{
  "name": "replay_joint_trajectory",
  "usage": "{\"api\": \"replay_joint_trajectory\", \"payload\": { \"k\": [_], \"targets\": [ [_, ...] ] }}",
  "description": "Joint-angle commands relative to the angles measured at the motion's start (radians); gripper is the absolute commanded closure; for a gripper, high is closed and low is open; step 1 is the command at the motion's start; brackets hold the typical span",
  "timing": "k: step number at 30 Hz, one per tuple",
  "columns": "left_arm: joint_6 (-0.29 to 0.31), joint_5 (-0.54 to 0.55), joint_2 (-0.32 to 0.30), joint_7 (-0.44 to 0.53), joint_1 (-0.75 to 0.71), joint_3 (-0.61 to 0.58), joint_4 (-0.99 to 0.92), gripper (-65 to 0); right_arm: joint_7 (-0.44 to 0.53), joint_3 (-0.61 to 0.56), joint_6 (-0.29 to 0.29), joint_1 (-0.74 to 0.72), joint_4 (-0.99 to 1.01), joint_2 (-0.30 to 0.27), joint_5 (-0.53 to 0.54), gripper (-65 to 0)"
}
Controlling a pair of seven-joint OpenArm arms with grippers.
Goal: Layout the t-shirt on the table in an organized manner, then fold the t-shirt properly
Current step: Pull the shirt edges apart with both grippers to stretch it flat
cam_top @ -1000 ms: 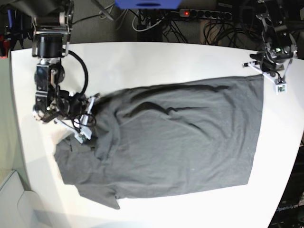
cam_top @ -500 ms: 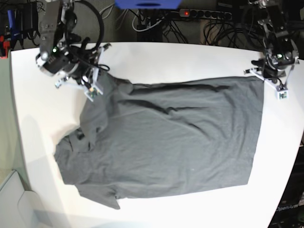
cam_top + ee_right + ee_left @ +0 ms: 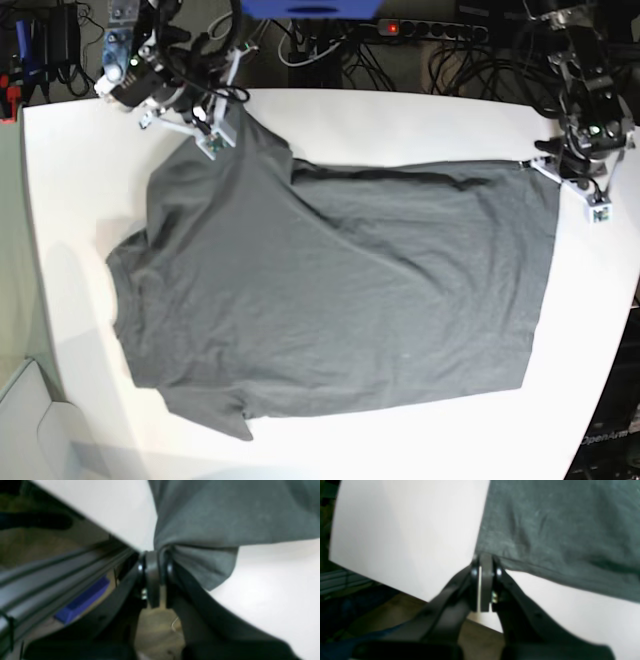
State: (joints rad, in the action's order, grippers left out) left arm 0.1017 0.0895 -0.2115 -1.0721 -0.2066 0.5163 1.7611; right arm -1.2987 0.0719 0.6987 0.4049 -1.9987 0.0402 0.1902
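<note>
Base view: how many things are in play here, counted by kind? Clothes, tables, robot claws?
T-shirt: 1, dark grey
Table: 1, white
Grippers: 2, the left gripper and the right gripper, each shut on a far corner of the t-shirt
Total: 4

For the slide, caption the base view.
Both grippers pinch far corners of the charcoal t-shirt on the white table.
</note>
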Motion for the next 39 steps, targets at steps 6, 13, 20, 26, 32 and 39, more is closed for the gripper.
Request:
{"api": "replay_joint_trajectory", "payload": {
  "k": [6, 13, 20, 26, 32, 39],
  "targets": [
    [-0.003, -0.004, -0.013, 0.014, 0.039, 0.005, 0.027, -1.5, 0.005, 0.003, -0.001, 0.035, -0.017, -0.004, 0.005, -4.2],
    [-0.003, -0.004, -0.013, 0.016, 0.045, 0.006, 0.026, -23.8, -0.012, -0.001, -0.001, 0.05, -0.017, -0.007, 0.01, -29.9],
    [-0.003, -0.004, -0.01, 0.089, 0.035, 0.006, 0.015, -48.1, -0.057, 0.024, -0.001, 0.056, -0.015, -0.113, 0.007, -34.8],
    [-0.003, -0.004, -0.006, 0.097, 0.035, 0.006, 0.013, -49.1, -0.058, 0.251, -0.001, 0.01, -0.015, -0.158, 0.01, -34.8],
    [-0.003, -0.004, -0.004, 0.096, 0.04, 0.006, 0.013, -49.1, -0.098, 0.263, -0.001, -0.177, 0.008, -0.211, 0.01, -35.0],
    [-0.003, -0.007, -0.004, 0.089, 0.035, 0.014, 0.015, -49.1, -0.098, 0.256, -0.001, -0.308, 0.106, -0.208, 0.009, -35.0]
  ]
}}
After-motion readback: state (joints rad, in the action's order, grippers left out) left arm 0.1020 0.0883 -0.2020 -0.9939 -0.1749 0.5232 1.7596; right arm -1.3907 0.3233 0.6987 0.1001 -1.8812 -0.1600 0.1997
